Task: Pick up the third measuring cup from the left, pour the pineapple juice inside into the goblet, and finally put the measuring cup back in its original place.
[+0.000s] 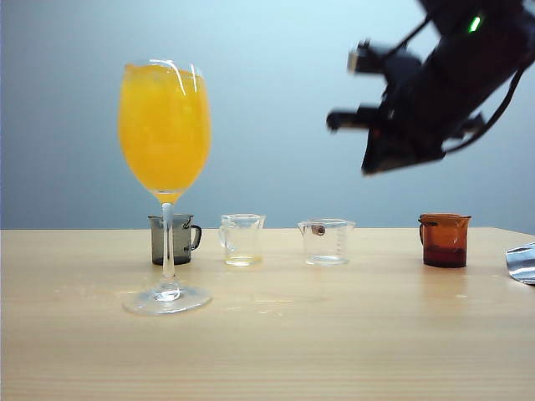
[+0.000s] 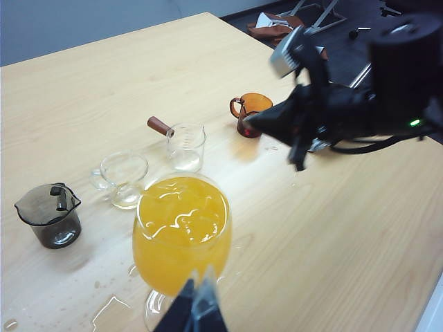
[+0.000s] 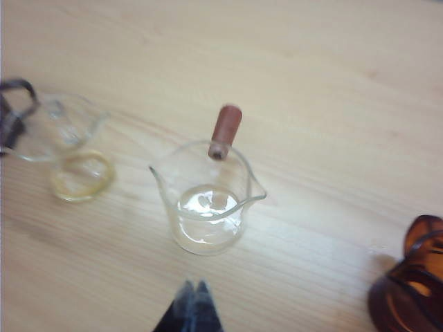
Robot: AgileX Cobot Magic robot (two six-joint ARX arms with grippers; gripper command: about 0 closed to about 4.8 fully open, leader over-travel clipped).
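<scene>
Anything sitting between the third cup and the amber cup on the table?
No. In the exterior view the stretch of table between the third cup and the amber cup is bare wood; the shut right gripper is in the air above it.

- The right arm point(image 1: 443, 92) is seen as a bulky black housing, high above the amber cup point(image 1: 444, 240).
- A small green light point(image 1: 474, 23) is lit on it.
- Thin black cables point(image 1: 493, 113) are looped along it.
- Dark tapered fingertips point(image 3: 190, 308) are shown pressed together.
</scene>
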